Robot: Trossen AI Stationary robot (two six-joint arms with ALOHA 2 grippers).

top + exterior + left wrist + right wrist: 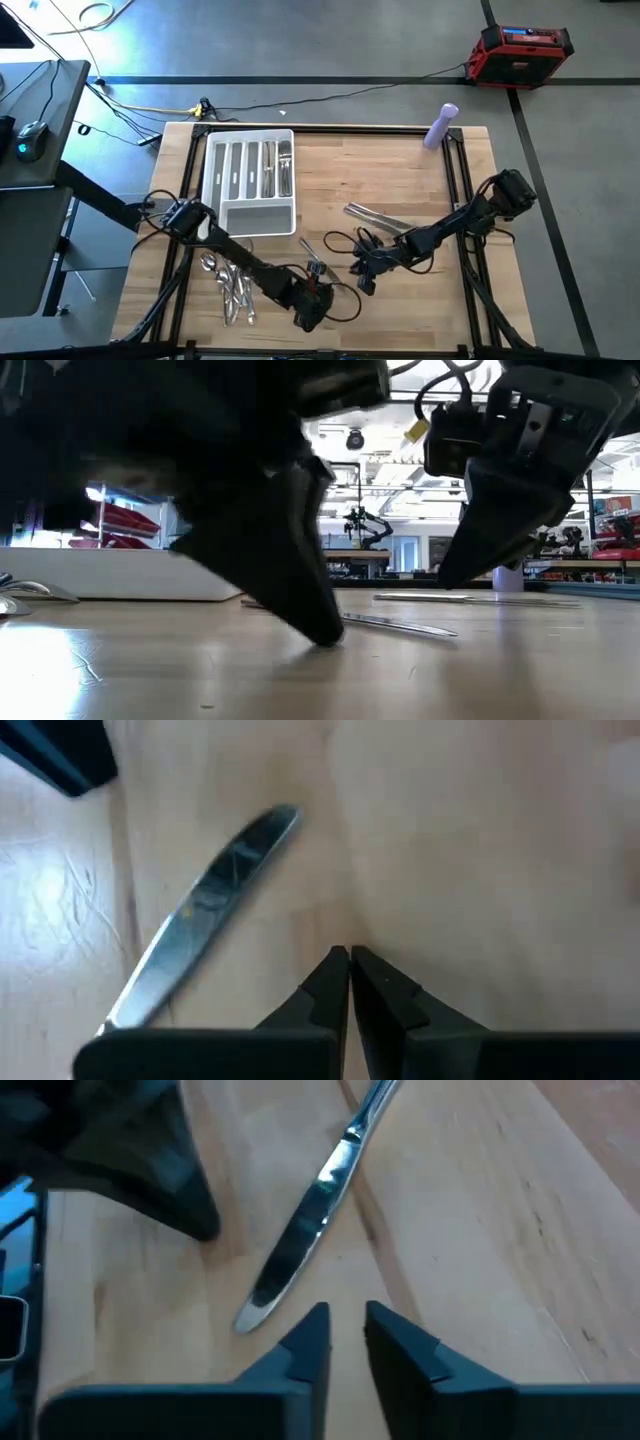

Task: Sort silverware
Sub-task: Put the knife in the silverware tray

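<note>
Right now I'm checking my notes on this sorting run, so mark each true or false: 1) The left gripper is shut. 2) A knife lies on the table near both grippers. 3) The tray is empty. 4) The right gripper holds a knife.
1) True: the left gripper is shut, holding nothing.
2) True: a knife lies flat on the table.
3) False: the tray already holds silverware.
4) False: the right gripper is slightly open, beside the knife.

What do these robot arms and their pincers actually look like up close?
Both arms are dark, nearly black, built of jointed segments with thin black cables looping beside them. The left gripper and the right gripper each end in two flat, wedge-shaped dark fingers that taper to a point. Seen from table height, a yellow tag hangs on a cable above one gripper.
</note>
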